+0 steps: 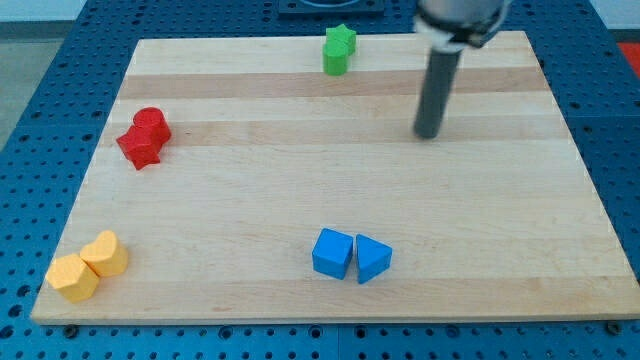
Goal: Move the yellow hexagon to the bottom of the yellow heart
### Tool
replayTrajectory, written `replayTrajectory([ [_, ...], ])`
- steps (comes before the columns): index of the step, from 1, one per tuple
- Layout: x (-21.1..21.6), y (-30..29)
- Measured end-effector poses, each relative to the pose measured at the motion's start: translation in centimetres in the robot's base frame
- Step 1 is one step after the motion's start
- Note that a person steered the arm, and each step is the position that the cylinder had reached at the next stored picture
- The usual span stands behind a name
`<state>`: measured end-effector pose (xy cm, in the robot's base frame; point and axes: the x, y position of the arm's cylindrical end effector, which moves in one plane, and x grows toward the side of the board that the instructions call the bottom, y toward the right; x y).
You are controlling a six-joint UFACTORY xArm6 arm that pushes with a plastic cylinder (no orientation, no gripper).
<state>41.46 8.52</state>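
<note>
The yellow hexagon (72, 277) lies at the board's bottom left corner. The yellow heart (105, 254) touches it on its upper right side. My tip (428, 135) is far from both, in the upper right part of the board. The dark rod rises from it to the arm at the view's top. The tip touches no block.
A green star (339, 48) sits near the top edge, left of the rod. A red round block (151, 122) and a red star (140, 148) touch at the left. A blue cube (332, 253) and a blue triangle (372, 259) sit side by side at bottom centre. The wooden board (300, 180) lies on a blue perforated table.
</note>
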Motion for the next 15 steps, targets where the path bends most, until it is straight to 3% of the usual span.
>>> replayTrajectory([
  [1, 5.8, -8.9],
  [2, 9.0, -17.3],
  [4, 6.9, -29.5],
  [6, 6.1, -36.4],
  [7, 7.9, -38.9],
  [8, 9.0, -39.0],
  [9, 15.6, -39.0],
  [10, 19.5, -38.9],
  [12, 18.8, -38.3],
  [15, 16.6, -28.8],
])
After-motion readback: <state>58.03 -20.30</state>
